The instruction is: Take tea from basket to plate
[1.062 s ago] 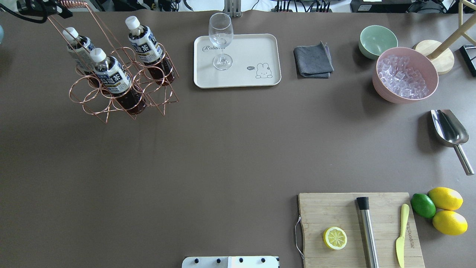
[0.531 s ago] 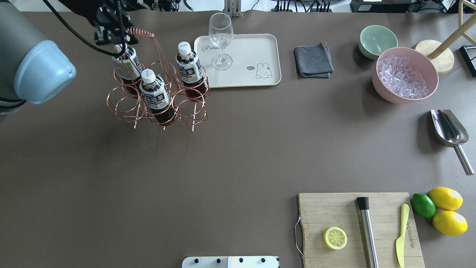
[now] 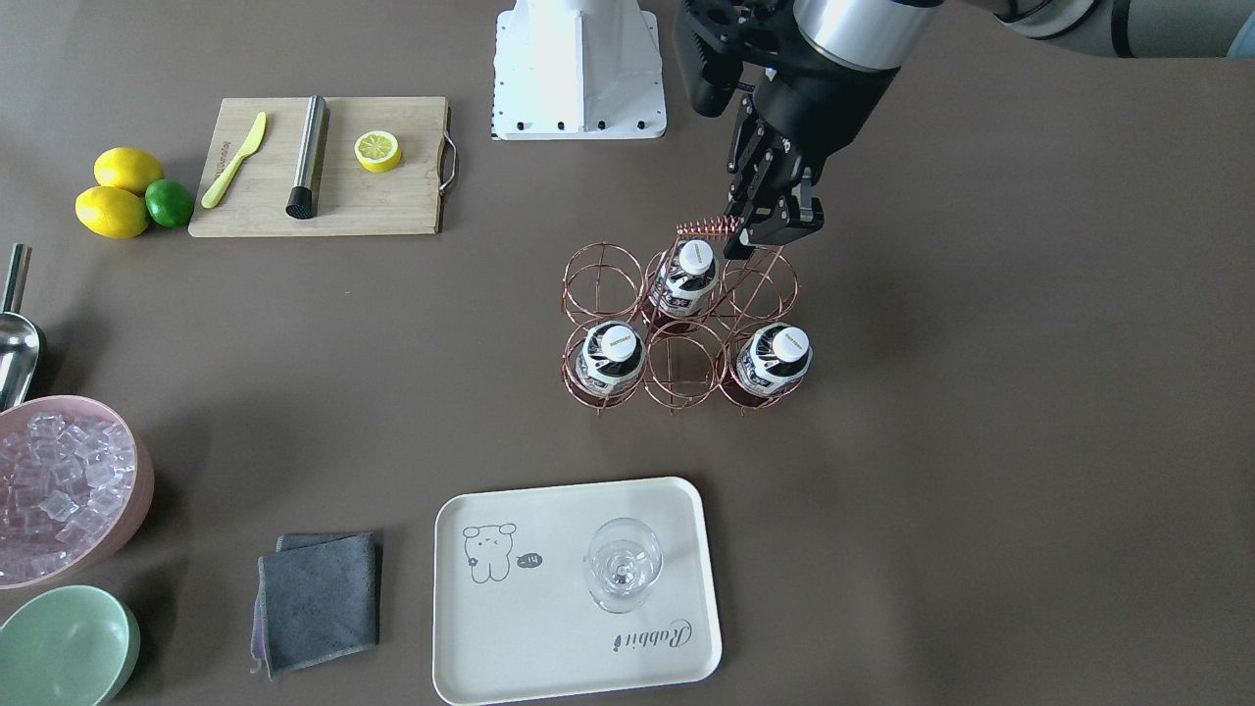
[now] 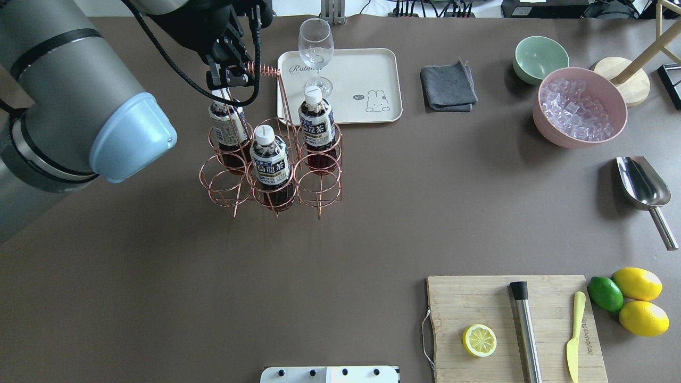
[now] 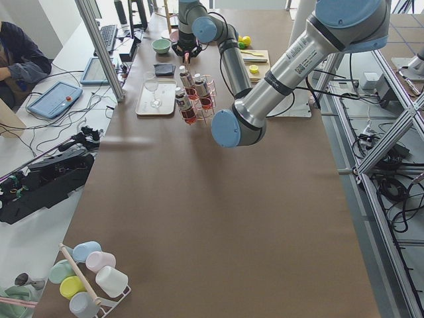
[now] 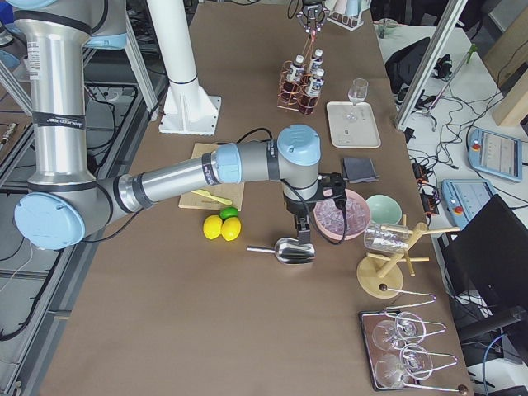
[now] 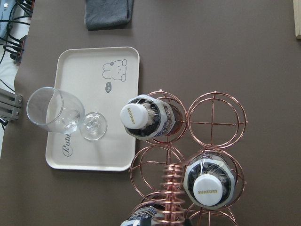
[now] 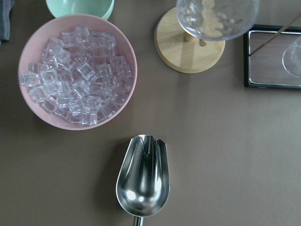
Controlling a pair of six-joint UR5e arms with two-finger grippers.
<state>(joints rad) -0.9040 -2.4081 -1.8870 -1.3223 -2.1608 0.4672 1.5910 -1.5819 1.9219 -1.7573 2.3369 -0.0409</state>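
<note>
The copper wire basket [image 4: 260, 69] stands left of the plate, and three of its ring cells hold tea bottles [image 4: 270, 159]. It also shows in the front view [image 3: 601, 284] and the left wrist view [image 7: 216, 123]. My left gripper [image 4: 230, 80] is shut on the end of the basket's coiled handle [image 3: 708, 227]. I cannot tell whether the basket touches the table. The cream plate [image 4: 367, 69] holds only a clear stemmed glass [image 4: 316, 53]. My right gripper [image 6: 304, 235] hangs over the metal scoop at the far right. I cannot tell whether it is open or shut.
A grey cloth [image 4: 448, 85], a green bowl [image 4: 540, 58] and a pink bowl of ice [image 4: 580, 106] lie right of the plate. The metal scoop [image 4: 641, 183] is at the right edge. A cutting board [image 4: 479, 303] with a lemon half, muddler and knife is at the near right.
My left arm has carried the basket with its three bottles to the right and nearer, from the far left corner to beside the plate.
</note>
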